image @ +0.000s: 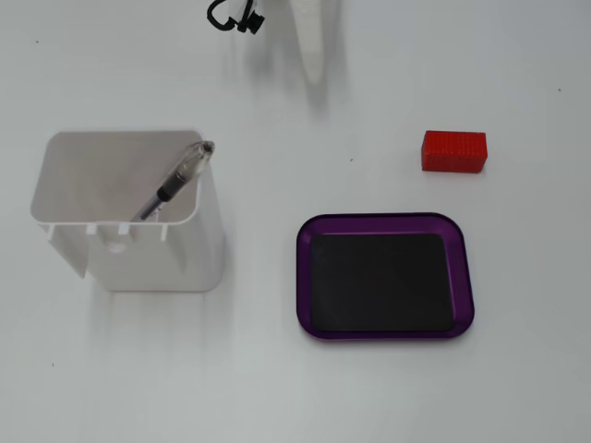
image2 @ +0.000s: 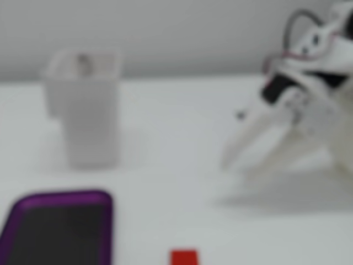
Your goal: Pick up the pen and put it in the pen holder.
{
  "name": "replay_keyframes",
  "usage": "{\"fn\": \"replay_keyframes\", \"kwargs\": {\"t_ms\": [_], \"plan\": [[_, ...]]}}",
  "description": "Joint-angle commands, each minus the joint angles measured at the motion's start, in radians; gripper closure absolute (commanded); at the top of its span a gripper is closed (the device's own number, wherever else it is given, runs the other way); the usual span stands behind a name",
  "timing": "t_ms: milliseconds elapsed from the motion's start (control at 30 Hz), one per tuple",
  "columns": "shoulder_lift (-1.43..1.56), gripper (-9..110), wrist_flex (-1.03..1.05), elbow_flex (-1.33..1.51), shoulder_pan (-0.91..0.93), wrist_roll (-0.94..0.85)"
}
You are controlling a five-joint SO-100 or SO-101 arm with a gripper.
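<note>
With pen (image: 178,179) leaning inside pen holder (image: 129,212), long axis tilted up toward its rim; end effector (image2: 242,164) well clear, prongs apart, empty.

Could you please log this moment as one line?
pen: in holder, leaning | gripper: open, empty, away from holder | tray: empty | red block: untouched

A white pen holder (image: 129,210) stands at the left of the white worktop (image: 277,388), with a clear-barrelled pen (image: 175,180) leaning inside it, its tip end down and its upper end resting against the holder's right rim. A purple tray (image: 386,277) with a black inner surface lies to the right. A red block (image: 454,151) sits beyond the tray, apart from it. Part of the white end effector (image: 312,41) enters at the top edge, clear of everything.
</note>
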Motion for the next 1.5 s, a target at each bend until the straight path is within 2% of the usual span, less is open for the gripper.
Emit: {"fn": "replay_keyframes", "kwargs": {"t_ms": [0,67,200,1467], "plan": [[0.117,90,-0.012,0.040,0.003,0.006],[0.117,92,-0.012,0.060,0.002,0.012],[0.117,103,-0.012,0.063,0.002,0.078],[0.117,102,-0.023,0.063,-0.002,0.077]]}}
